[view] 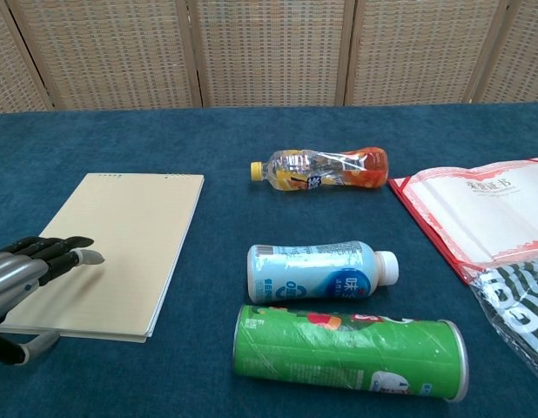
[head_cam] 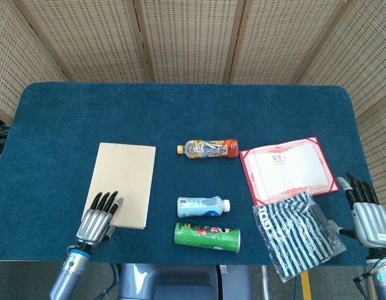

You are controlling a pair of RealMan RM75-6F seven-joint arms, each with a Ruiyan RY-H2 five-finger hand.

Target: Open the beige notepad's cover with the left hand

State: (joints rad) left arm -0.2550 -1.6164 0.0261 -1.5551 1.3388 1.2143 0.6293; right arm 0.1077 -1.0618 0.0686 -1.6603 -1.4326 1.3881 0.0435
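Note:
The beige notepad [head_cam: 123, 183] [view: 112, 248] lies flat and closed on the blue table, left of the bottles. My left hand [head_cam: 98, 217] [view: 25, 274] hovers over its near left corner, fingers stretched forward and slightly apart, holding nothing; the thumb hangs by the pad's near edge. My right hand [head_cam: 368, 212] stays at the table's near right edge, fingers extended, empty, and is outside the chest view.
An orange drink bottle [head_cam: 207, 149], a white-blue bottle [head_cam: 203, 206] and a green can [head_cam: 207, 236] lie in the middle. A red-framed certificate [head_cam: 287, 170] and a striped bag [head_cam: 296, 234] lie on the right. The table's near edge [head_cam: 149, 261] runs just behind my left wrist.

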